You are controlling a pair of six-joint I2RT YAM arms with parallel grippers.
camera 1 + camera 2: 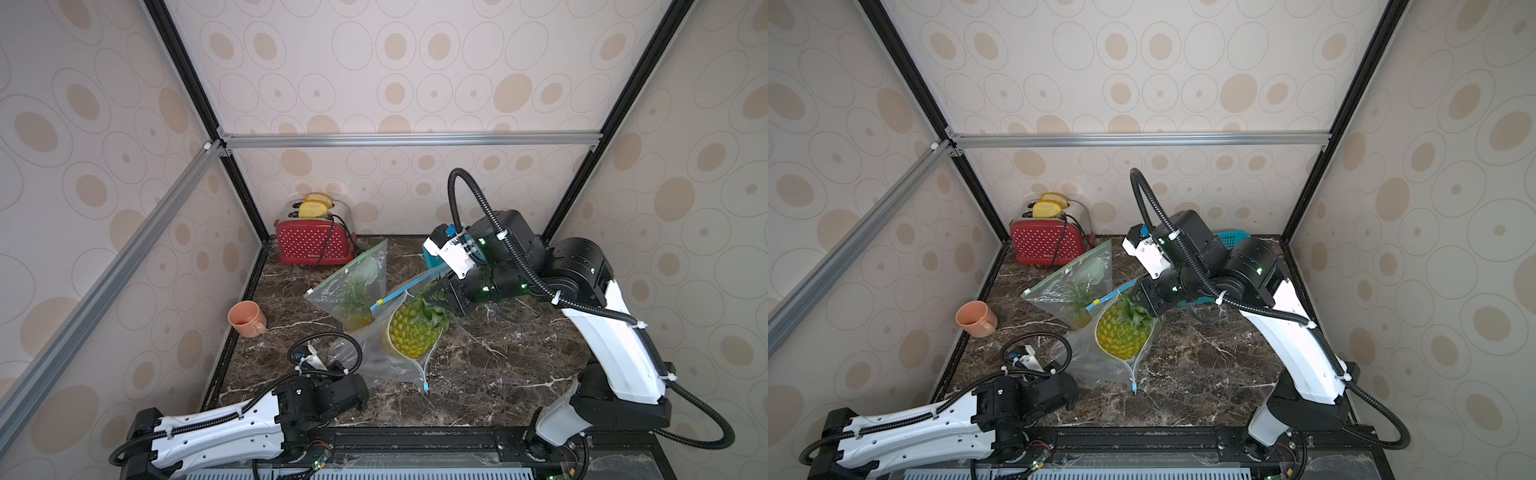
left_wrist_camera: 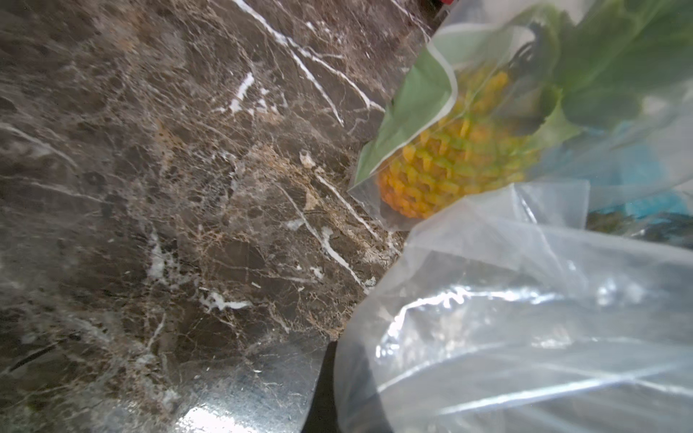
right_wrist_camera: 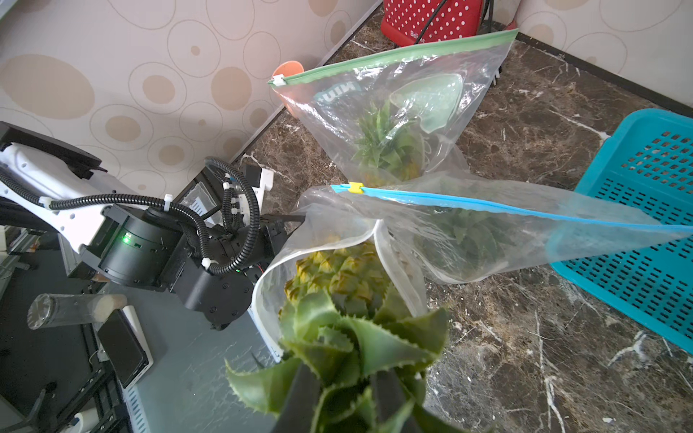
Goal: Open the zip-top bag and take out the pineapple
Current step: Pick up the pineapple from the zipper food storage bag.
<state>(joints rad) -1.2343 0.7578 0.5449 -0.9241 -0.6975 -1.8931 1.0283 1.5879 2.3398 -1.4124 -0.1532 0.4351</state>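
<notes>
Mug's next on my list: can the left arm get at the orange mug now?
Probably, once freed: bare tabletop lies between the left pincer and the orange mug, but that pincer is shut on the zip-top bag.

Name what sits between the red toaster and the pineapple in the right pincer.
A second, green-zipped bag holding another pineapple stands between them, clear in both top views.

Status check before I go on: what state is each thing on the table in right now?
White-edged bag: open.
Pineapple: partly out of its mouth.
Right gripper: shut on the pineapple's crown.
Left gripper: shut on that bag.
Green-zip bag: zipped shut, second pineapple inside.
Mug: upright.
Toaster: two bread slices raised.
</notes>
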